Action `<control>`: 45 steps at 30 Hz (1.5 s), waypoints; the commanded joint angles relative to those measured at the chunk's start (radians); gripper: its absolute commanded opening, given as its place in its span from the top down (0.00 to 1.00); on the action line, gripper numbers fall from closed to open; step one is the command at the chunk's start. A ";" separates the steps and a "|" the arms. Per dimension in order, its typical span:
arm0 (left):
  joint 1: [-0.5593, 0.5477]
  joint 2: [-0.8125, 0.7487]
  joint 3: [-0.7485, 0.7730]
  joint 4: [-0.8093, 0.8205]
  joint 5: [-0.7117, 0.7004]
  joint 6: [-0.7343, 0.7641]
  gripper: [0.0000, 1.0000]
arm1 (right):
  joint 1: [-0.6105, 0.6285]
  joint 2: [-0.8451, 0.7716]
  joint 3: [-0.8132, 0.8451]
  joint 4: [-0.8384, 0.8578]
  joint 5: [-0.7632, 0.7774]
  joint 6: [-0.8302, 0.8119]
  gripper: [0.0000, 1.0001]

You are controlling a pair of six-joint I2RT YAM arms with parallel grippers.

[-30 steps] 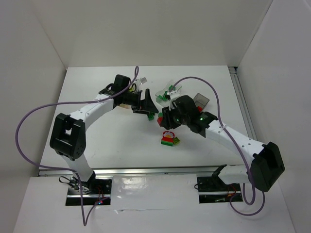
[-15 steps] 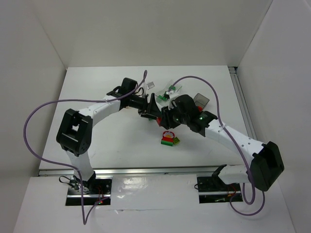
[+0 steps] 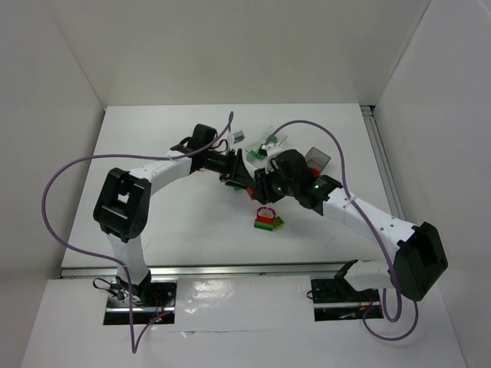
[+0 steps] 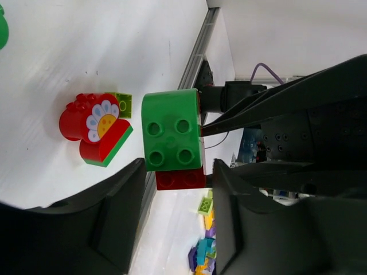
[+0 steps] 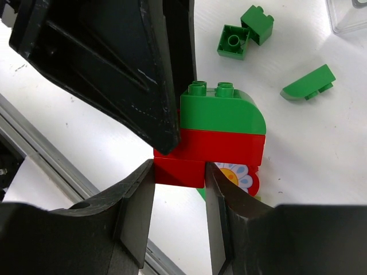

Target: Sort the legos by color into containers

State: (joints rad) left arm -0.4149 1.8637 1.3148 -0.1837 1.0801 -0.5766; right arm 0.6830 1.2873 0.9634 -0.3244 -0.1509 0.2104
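Observation:
A short stack of legos hangs above the table between both grippers: a green rounded brick (image 5: 223, 112) on top, then a red brick (image 5: 221, 146), then a lower red brick (image 5: 179, 172). My right gripper (image 5: 179, 177) is shut on that lower red brick. My left gripper (image 4: 176, 172) straddles the green brick (image 4: 172, 129) and the red brick (image 4: 180, 179) under it. Its jaws are narrow, with a thin gap still showing beside the bricks. From above, the stack (image 3: 250, 188) sits between the left gripper (image 3: 239, 175) and the right gripper (image 3: 259, 186).
A red flower brick on a green base (image 3: 265, 218) lies on the table with a lime brick (image 3: 279, 223) beside it. Loose green bricks (image 5: 232, 43) and a green slope piece (image 5: 308, 84) lie behind. A clear tub (image 3: 270, 139) and a smoky grey tub (image 3: 317, 157) stand at the back.
My left gripper has shifted slightly beside the stack and its jaws have narrowed around it. The right gripper has held still with the bricks.

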 commanded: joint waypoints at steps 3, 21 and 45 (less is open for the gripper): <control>-0.005 0.015 0.012 0.036 0.076 0.014 0.55 | 0.009 0.009 0.052 0.042 0.005 -0.019 0.76; 0.096 -0.011 0.008 0.026 -0.114 -0.063 1.00 | 0.009 -0.014 0.043 0.007 0.056 -0.019 0.80; 0.114 -0.040 0.031 -0.097 -0.276 0.006 1.00 | -0.214 0.144 0.113 -0.064 0.628 0.282 0.81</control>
State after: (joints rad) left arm -0.2897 1.8767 1.3167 -0.2314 0.8200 -0.6342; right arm 0.4831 1.4124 1.0245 -0.3897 0.3660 0.4355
